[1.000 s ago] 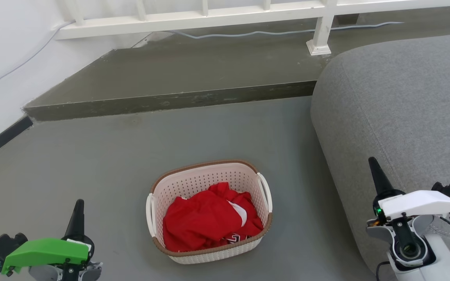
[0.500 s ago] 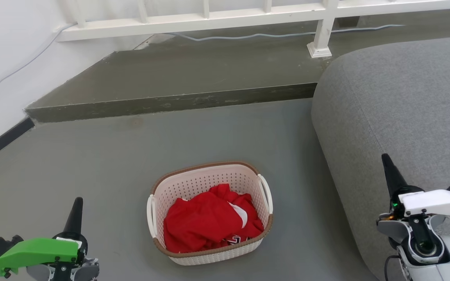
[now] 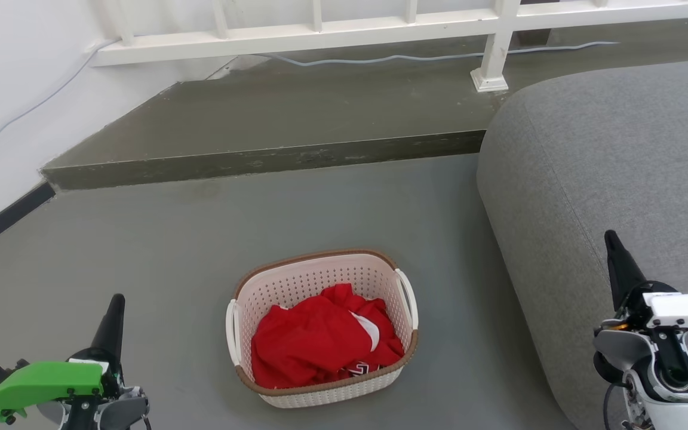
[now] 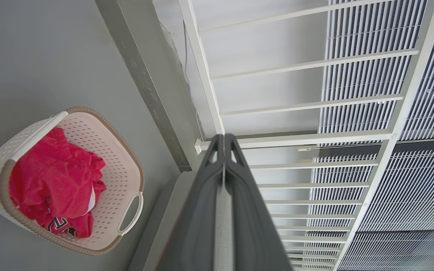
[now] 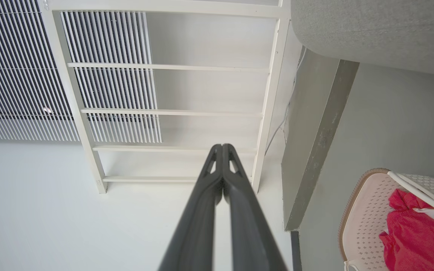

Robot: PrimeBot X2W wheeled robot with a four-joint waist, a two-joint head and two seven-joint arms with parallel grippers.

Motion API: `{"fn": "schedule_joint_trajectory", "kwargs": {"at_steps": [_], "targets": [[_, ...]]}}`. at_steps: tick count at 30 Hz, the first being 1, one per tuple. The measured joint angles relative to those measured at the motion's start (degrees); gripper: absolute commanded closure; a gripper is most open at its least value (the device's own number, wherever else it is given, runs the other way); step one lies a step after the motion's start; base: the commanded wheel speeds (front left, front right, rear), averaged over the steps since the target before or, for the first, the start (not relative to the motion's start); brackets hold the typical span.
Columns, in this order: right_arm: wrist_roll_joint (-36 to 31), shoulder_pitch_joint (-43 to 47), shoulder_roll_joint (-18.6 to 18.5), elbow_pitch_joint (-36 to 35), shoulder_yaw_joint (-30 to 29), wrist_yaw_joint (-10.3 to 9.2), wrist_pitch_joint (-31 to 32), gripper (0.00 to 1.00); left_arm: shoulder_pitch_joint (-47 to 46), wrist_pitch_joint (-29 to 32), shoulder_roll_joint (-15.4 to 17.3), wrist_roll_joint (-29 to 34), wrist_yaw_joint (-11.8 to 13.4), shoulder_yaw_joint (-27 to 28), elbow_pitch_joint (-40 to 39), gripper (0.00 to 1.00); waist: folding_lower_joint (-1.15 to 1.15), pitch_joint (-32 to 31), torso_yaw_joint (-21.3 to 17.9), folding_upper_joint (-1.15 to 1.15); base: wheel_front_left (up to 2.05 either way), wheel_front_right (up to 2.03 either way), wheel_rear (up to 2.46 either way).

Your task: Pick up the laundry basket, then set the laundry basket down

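Laundry basket [image 3: 302, 285] sitting on the floor [image 3: 141, 251] near a grey sofa [image 3: 607, 161], holding red clothing [image 3: 314, 340], left hand [image 3: 116, 301] hovering well left of it, fingers pressed together, right hand [image 3: 610, 236] hovering by the sofa, fingers together.

White-cased right gripper [image 3: 610, 239] slides toward right edge; green-cased left gripper [image 3: 116, 300] drifts toward lower-left corner; head camera tilts, scene sits slightly lower.

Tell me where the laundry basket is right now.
In the head view the laundry basket sits on the grey floor, low centre, with the grey sofa to its right.
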Motion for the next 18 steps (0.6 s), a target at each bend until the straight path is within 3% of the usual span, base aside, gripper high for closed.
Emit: {"fn": "schedule_joint_trajectory", "kwargs": {"at_steps": [8,18], "targets": [[4.93,0.05,0.05,-0.37,-1.96,0.49,1.23,1.00,-0.37,1.27,0.00,-5.10,-0.35,0.59,-0.07,1.00,0.00,-0.19,0.08,0.00,0.00,0.00,0.00],[5.05,0.05,0.19,-0.38,-2.01,0.51,1.23,1.00,-0.38,1.29,0.00,-5.33,-0.36,0.58,-0.12,1.00,0.00,-0.19,0.08,0.00,0.00,0.00,0.00]]}}
